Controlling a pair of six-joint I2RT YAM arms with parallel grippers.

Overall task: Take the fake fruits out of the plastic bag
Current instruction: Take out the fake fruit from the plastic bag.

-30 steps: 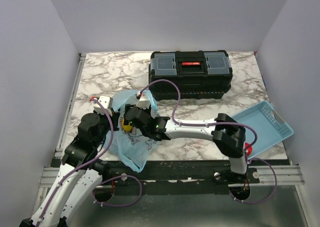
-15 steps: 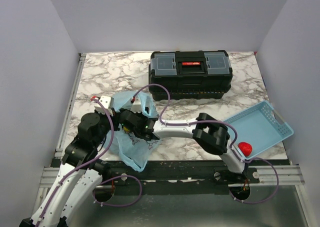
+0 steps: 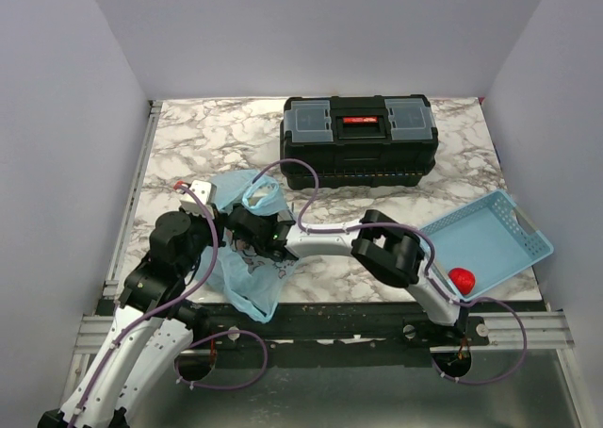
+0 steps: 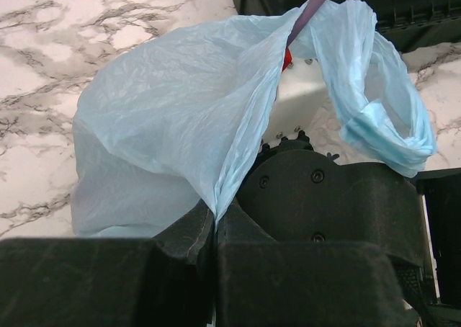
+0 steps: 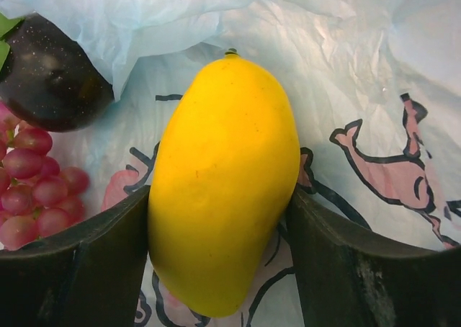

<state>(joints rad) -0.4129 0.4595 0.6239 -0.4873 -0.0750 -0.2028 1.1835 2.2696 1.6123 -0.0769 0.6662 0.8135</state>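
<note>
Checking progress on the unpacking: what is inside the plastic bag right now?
A yellow mango gripped by the right pincer, a dark round fruit and red grapes. Folds of the plastic bag cover anything deeper.

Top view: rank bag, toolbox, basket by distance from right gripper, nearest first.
1. bag: front left, the right gripper is inside it.
2. toolbox: back centre, behind the bag.
3. basket: far right edge.
</note>
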